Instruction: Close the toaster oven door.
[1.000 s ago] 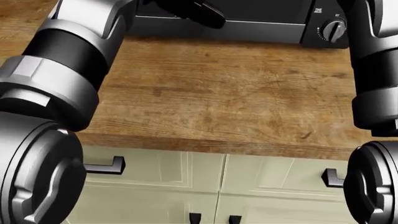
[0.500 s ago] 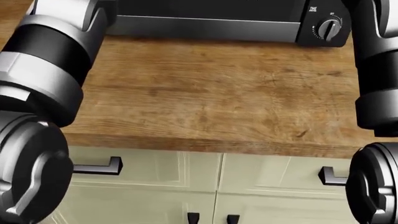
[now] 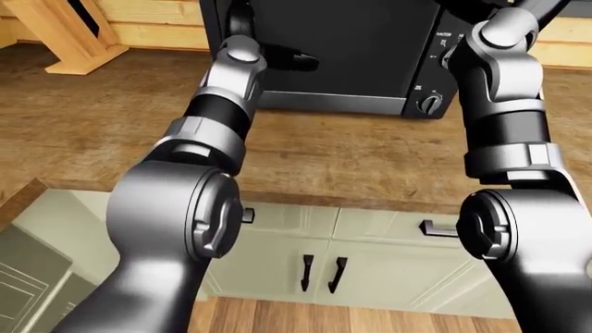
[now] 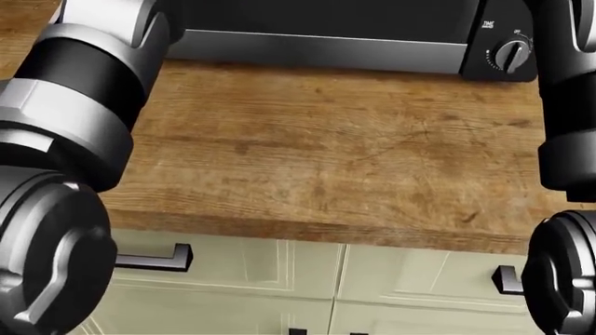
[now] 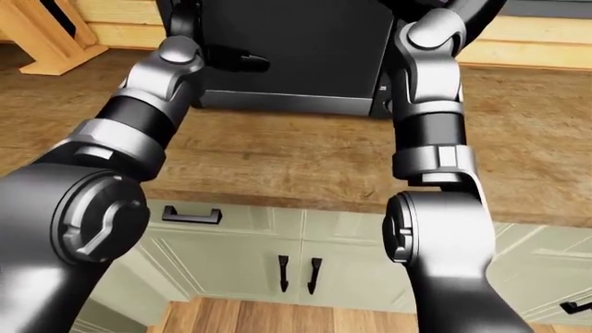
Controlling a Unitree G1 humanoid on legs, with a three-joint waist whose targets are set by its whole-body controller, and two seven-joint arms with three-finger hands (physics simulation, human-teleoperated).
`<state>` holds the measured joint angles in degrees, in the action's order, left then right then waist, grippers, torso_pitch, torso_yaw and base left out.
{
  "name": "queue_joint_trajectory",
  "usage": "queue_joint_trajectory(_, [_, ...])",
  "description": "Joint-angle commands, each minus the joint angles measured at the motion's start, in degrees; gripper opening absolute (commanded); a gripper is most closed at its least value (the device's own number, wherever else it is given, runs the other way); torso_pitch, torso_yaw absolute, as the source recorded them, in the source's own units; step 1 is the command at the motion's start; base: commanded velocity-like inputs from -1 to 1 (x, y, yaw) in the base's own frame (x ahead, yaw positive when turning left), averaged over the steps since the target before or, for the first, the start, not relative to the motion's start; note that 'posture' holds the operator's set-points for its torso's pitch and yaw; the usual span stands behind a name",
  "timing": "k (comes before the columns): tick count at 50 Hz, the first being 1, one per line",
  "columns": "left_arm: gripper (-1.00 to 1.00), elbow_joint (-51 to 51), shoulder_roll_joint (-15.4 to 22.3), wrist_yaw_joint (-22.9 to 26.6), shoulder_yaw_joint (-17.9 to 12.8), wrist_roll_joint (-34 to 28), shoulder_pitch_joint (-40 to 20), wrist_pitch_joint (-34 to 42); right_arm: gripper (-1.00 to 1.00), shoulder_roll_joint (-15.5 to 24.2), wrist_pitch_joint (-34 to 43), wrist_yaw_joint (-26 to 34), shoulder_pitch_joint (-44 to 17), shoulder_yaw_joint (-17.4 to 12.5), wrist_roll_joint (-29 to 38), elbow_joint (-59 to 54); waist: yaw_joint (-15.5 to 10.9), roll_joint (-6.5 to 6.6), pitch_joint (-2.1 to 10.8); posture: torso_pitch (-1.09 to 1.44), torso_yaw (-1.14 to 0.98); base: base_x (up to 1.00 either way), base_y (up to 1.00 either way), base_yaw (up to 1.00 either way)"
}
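The black toaster oven [image 3: 370, 41] stands on the wooden counter [image 3: 352, 159] at the top of the left-eye view. Its dark door [image 3: 342, 69] looks upright, level with the control panel and its knob [image 3: 430, 104]. A silver strip [image 4: 316, 49] runs along the oven's bottom edge. My left hand [image 3: 291, 60] reaches up to the door's left side, its black fingers [image 5: 236, 61] stretched out flat against the door face and holding nothing. My right arm [image 3: 504, 104] rises in front of the control panel. The right hand is cut off at the top edge, so its fingers are hidden.
Pale green cabinet doors [image 3: 370, 229] with dark handles [image 3: 319, 272] sit under the counter's near edge. A wooden post [image 3: 55, 35] and plank wall stand at the top left. Wood floor [image 3: 305, 319] shows at the bottom.
The head view has shifted a little, and the oven and counter edge now sit lower in it. The left hand's dark fingers, seen at its top a second ago, no longer show there.
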<state>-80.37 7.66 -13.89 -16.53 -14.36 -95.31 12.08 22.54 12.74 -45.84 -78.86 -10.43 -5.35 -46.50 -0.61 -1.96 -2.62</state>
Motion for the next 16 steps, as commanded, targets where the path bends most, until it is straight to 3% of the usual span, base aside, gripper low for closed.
queue_joint_trajectory(1, [1.00,2.39,0.28,-0.81,0.15,0.08,-2.50,-1.53,1.00,0.64,-1.20,0.23,-2.22,0.25,0.50,2.07,-0.01,-0.20,1.96,0.00,0.00,0.00,0.00,0.00])
queue_joint_trajectory(16, [1.00,2.35,-0.61,-5.60,-0.78,1.87,-2.19,-0.83,1.00,0.90,-0.23,0.08,-1.44,0.05,0.00,3.69,-0.12,-0.27,1.93,0.00,0.00,0.00,0.00,0.00])
